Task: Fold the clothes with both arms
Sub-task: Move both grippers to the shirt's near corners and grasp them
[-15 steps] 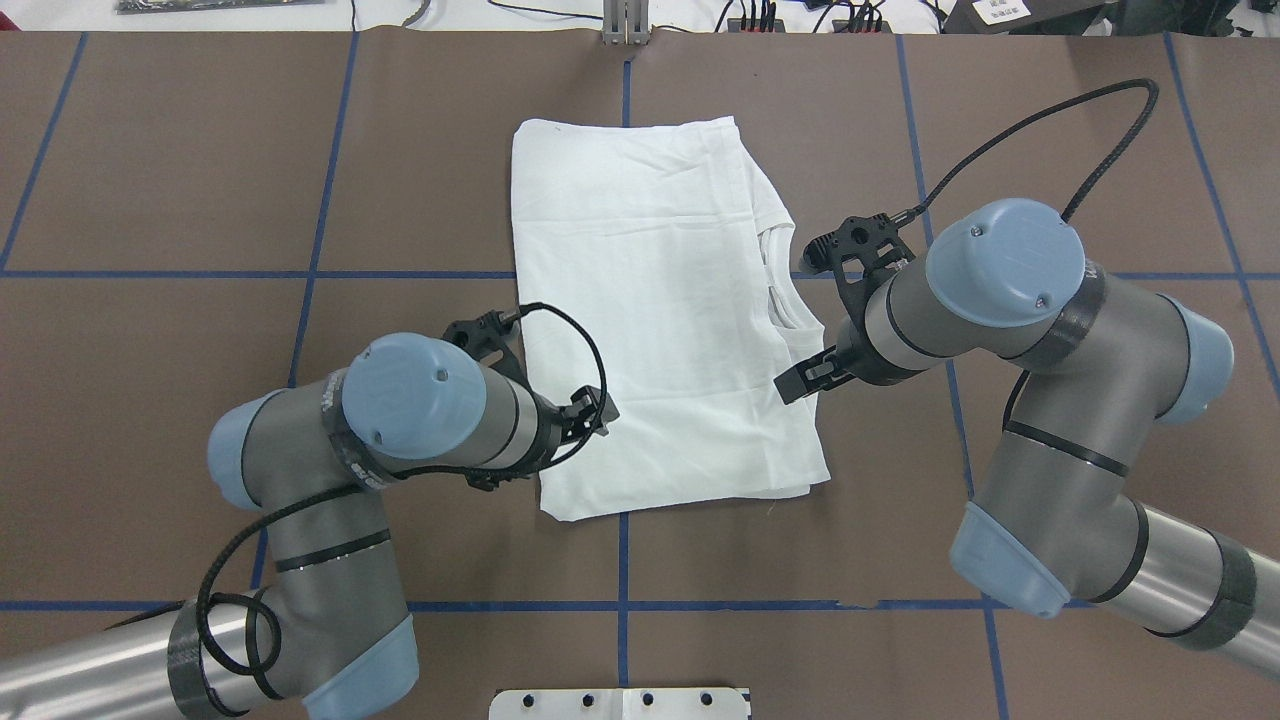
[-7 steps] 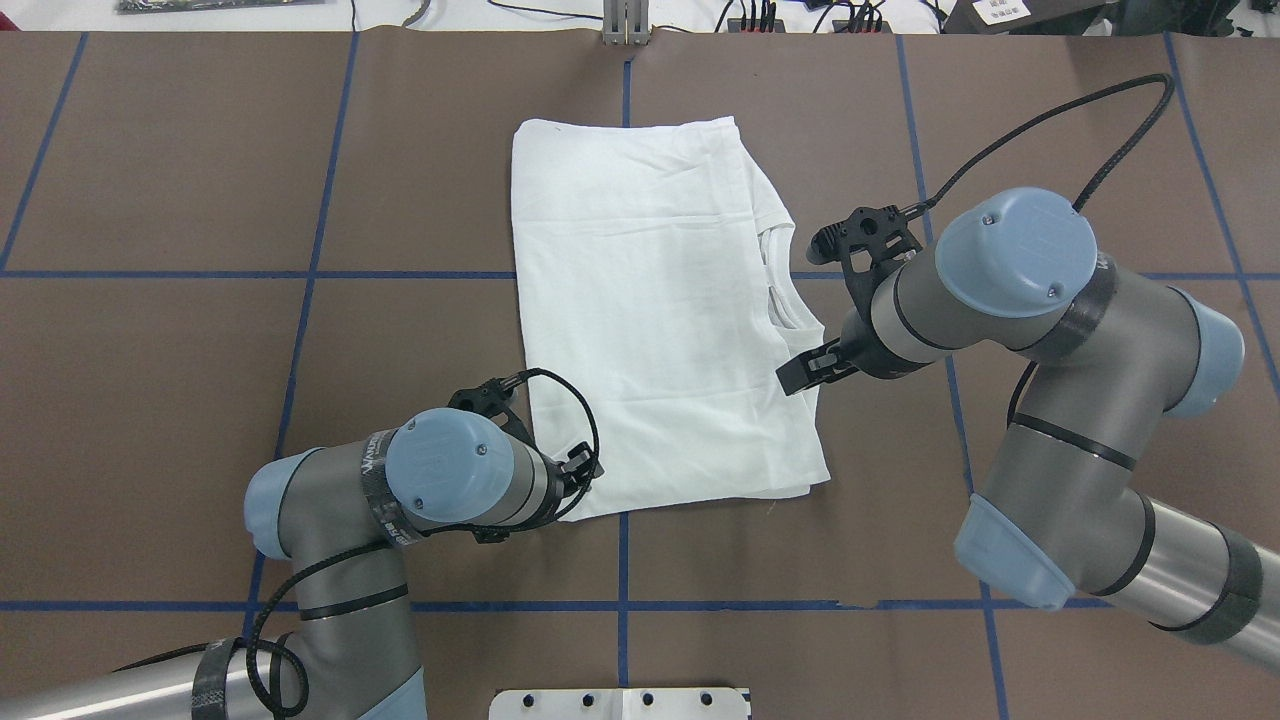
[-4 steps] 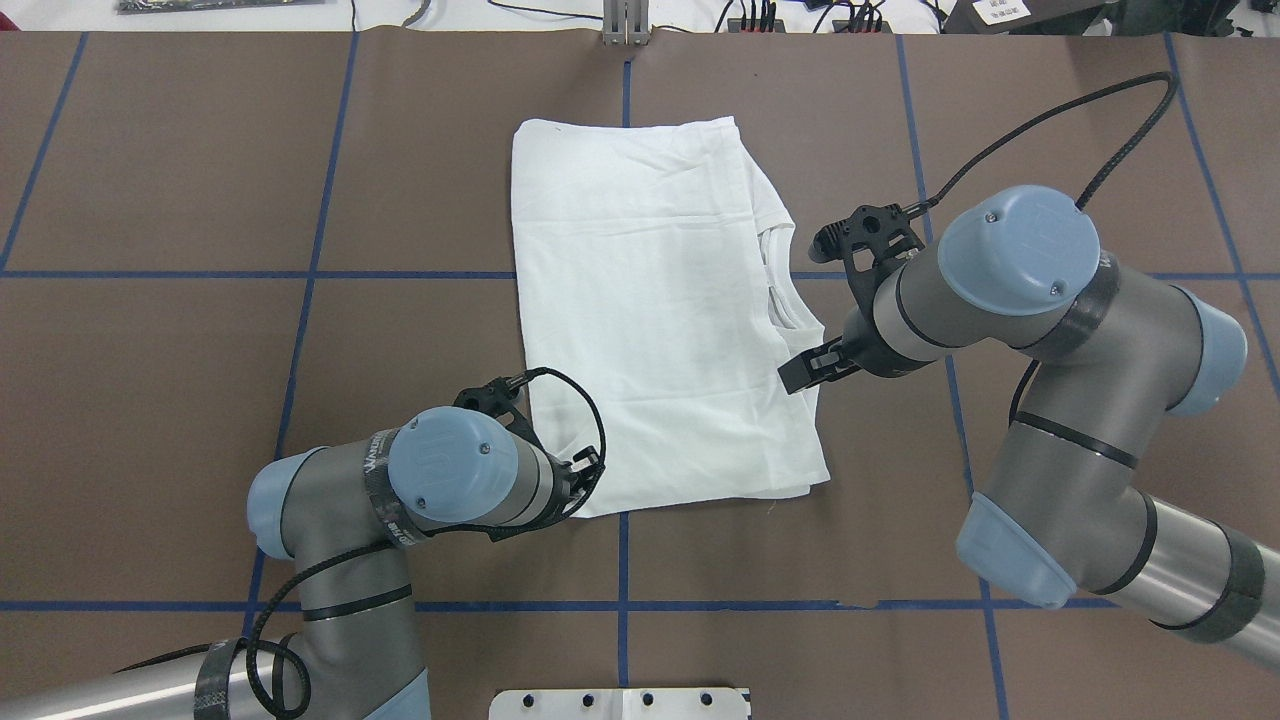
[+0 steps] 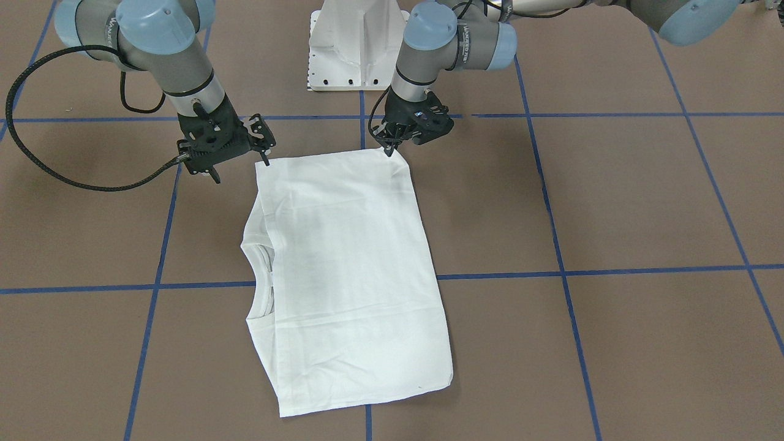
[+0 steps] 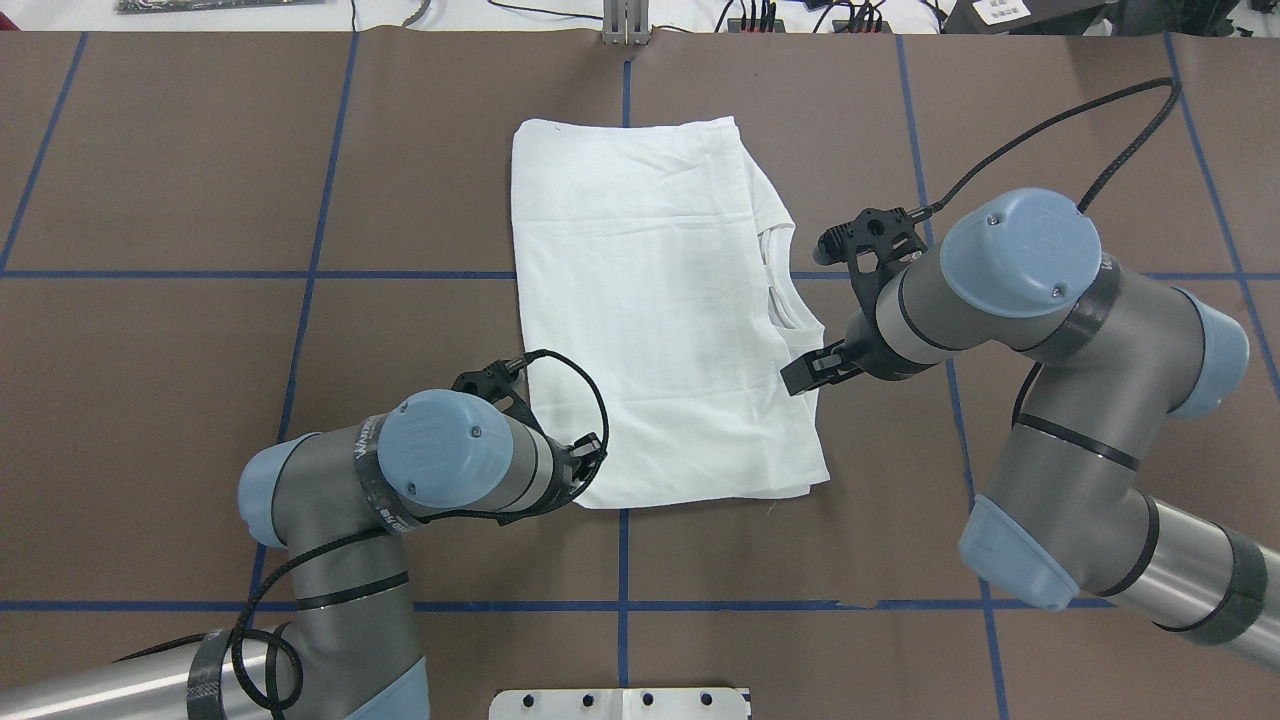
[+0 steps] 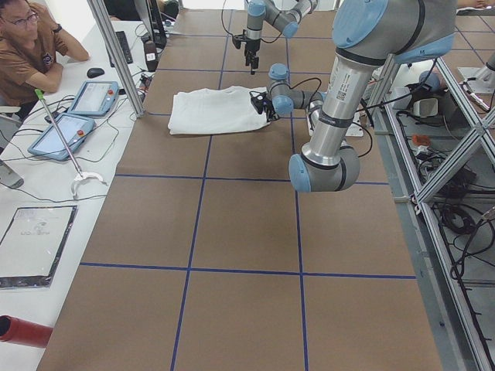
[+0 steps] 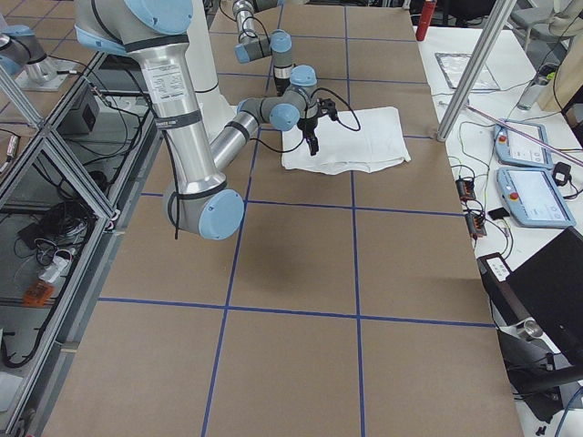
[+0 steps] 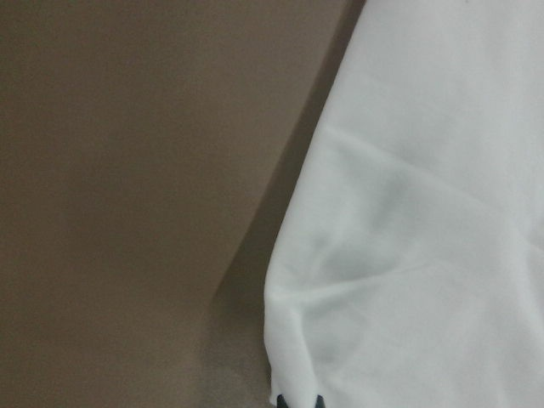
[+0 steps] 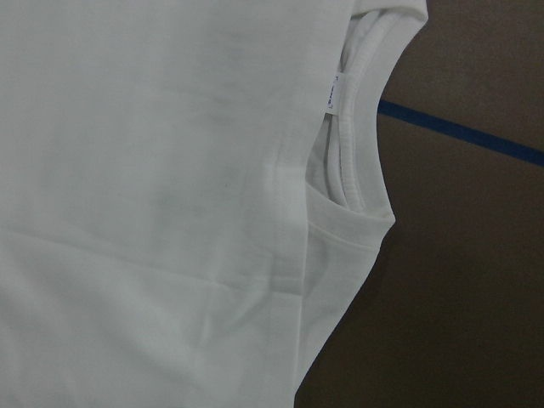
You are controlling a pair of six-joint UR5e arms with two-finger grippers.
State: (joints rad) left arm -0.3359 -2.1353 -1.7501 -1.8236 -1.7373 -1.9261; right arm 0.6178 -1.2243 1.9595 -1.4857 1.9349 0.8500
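Note:
The white T-shirt [image 5: 650, 310] lies folded into a rectangle at the table's middle, its collar [image 5: 783, 295] on the robot's right. Printed text shows on its neck label. My left gripper [image 5: 590, 467] is at the shirt's near left corner, and it also shows in the front view [image 4: 391, 147]. In the left wrist view its fingertips [image 8: 285, 399] are closed on puckered cloth [image 8: 408, 255]. My right gripper [image 5: 805, 370] hovers open over the shirt's right edge, just near of the collar. The right wrist view shows the collar [image 9: 365, 127] and neck label [image 9: 338, 92], with no fingers in sight.
The white pedestal base [image 4: 355, 49] stands at the robot's side of the table. Blue tape lines [image 5: 300, 275] cross the brown table. Cables lie along the far edge [image 5: 760, 15]. An operator [image 6: 31, 46] and tablets [image 6: 77, 108] are beside the table in the left exterior view.
My left arm has moved toward the robot, from the shirt's left edge to its near left corner, and the corner has shifted slightly. The right arm has barely moved.

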